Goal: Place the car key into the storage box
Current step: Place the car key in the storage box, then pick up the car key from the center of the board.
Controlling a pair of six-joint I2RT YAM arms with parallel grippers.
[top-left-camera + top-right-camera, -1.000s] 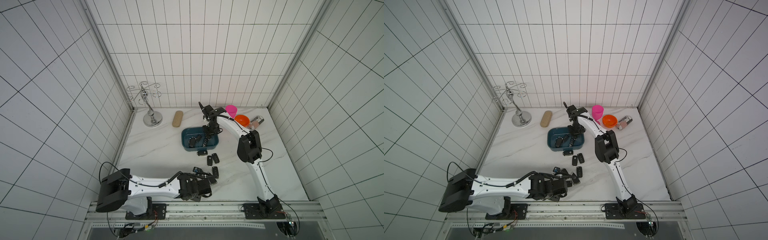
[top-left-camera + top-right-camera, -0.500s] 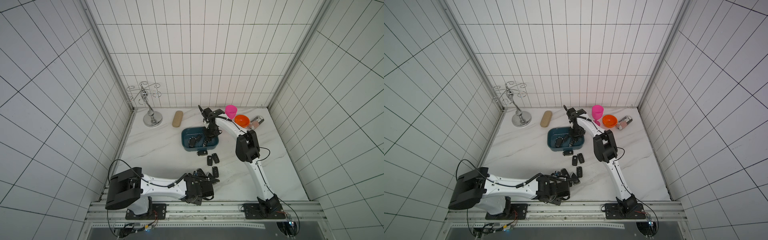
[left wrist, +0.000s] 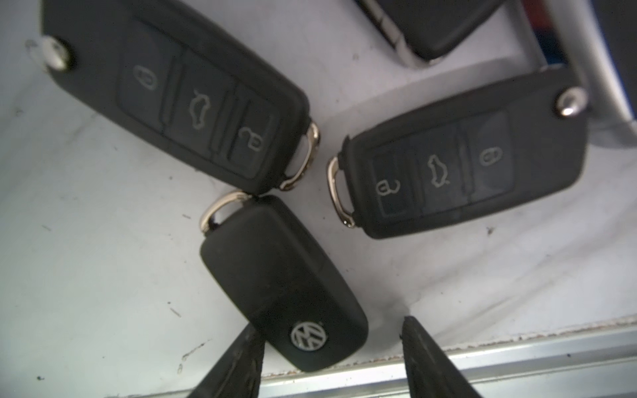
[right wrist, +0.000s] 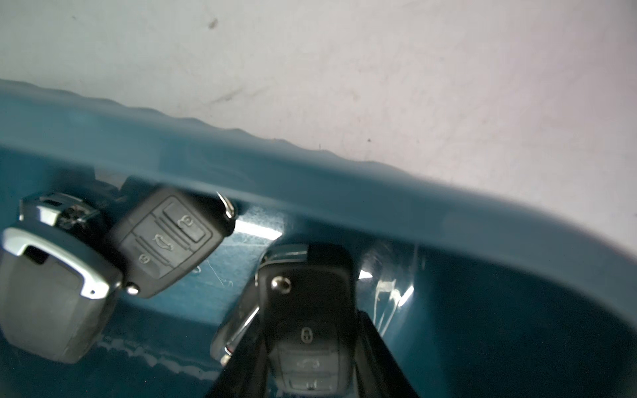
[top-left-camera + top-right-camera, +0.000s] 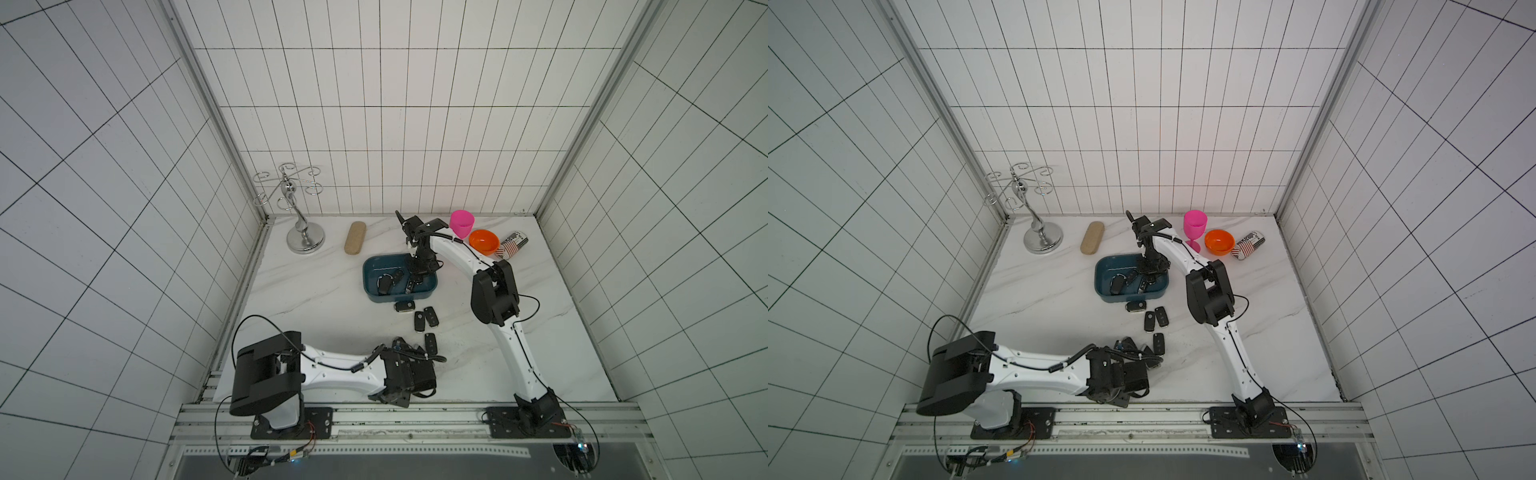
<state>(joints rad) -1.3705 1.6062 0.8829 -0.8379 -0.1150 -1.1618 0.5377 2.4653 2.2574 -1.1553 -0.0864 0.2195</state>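
Meeting white-tiled walls, marbled tabletop bears storage box.

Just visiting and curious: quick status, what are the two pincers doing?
Right pincer shut on car key, low inside storage box. Left pincer open, straddling badged key on table. Three other keys in box, one right beside held key.

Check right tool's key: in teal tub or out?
Inside: black car key fob, held by right tool, sits within the walls of the teal plastic tub.
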